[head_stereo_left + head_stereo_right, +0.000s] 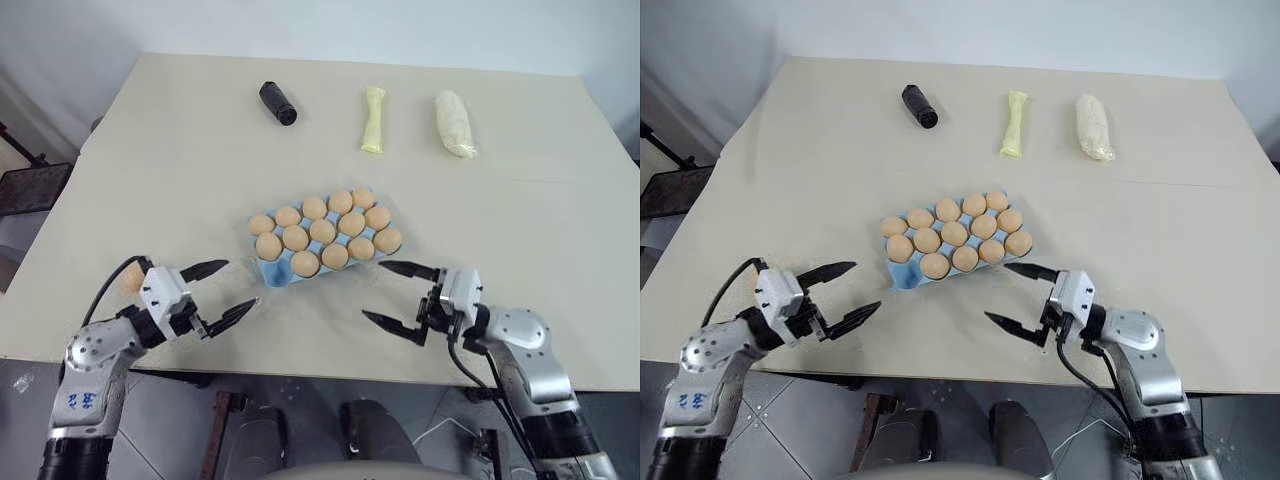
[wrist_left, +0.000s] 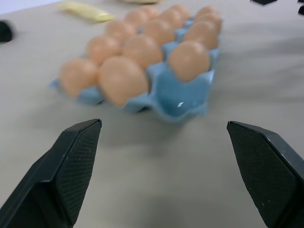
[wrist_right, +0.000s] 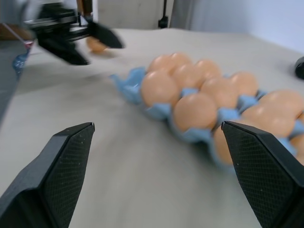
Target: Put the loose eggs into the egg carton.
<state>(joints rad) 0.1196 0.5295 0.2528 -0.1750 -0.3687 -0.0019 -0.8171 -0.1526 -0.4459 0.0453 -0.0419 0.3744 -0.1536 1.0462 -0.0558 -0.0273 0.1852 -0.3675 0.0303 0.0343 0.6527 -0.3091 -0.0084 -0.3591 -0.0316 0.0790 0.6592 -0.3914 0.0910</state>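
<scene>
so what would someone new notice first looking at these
The light blue egg carton in the middle of the table, packed with tan-orange eggs and just one near-corner cup bare. Flanking it, the left gripper and right gripper stand wide open, pointing inward. One loose egg lies by the left arm at the table's near edge; along the far side sit a black cylinder and two pale bags.

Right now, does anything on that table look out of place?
Yes. One egg lies loose near the table's left edge, just behind the left gripper, while the corner cup of the blue carton nearest it is empty. The carton also sits at a slant to the table's edges.
</scene>
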